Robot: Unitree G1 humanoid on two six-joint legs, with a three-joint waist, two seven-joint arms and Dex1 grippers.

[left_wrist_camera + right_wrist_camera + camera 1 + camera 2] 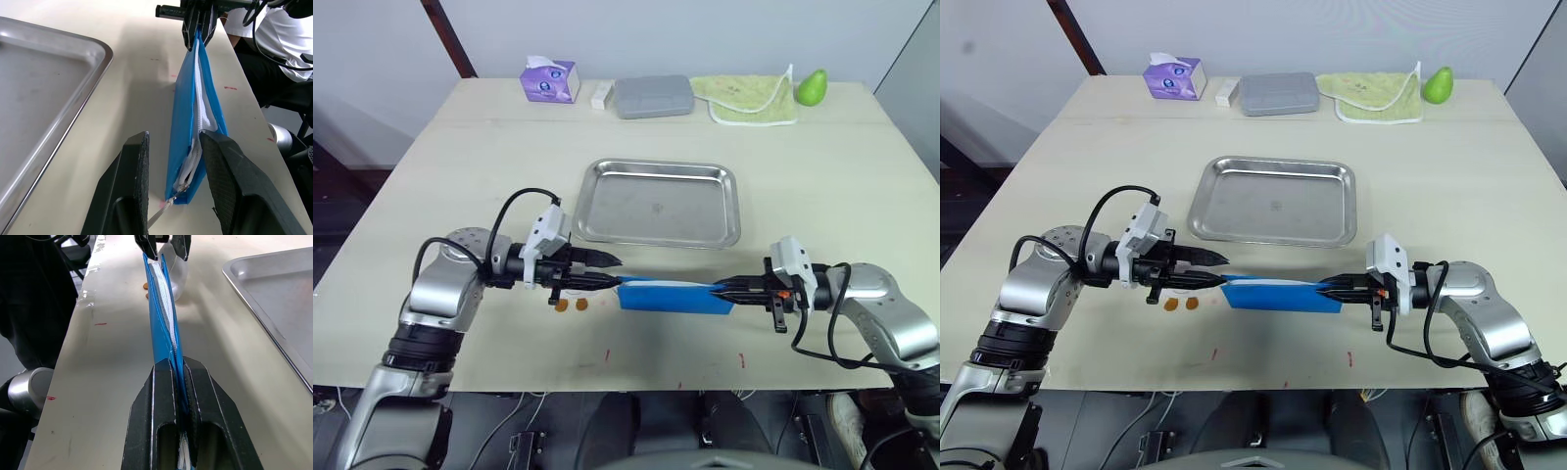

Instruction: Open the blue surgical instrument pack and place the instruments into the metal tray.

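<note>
My right gripper (179, 369) pinches one end of the blue surgical instrument pack (674, 296) near the desk's front edge; my left gripper (173, 161) straddles the other end, fingers spread; no writing legible.

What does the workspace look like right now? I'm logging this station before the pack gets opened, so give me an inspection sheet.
Surface: pale table, small red marks near its front edge.
Job's things: blue pack held on edge between both grippers; metal tray empty behind it; instruments: nothing seen.
Clutter: purple tissue box, grey case, green cloth, green pear-shaped object along the far edge.
Grippers: left gripper open around the pack's end; right gripper shut on the other end.
Cables: black, looping at both wrists.
Surroundings: light wall.
</note>
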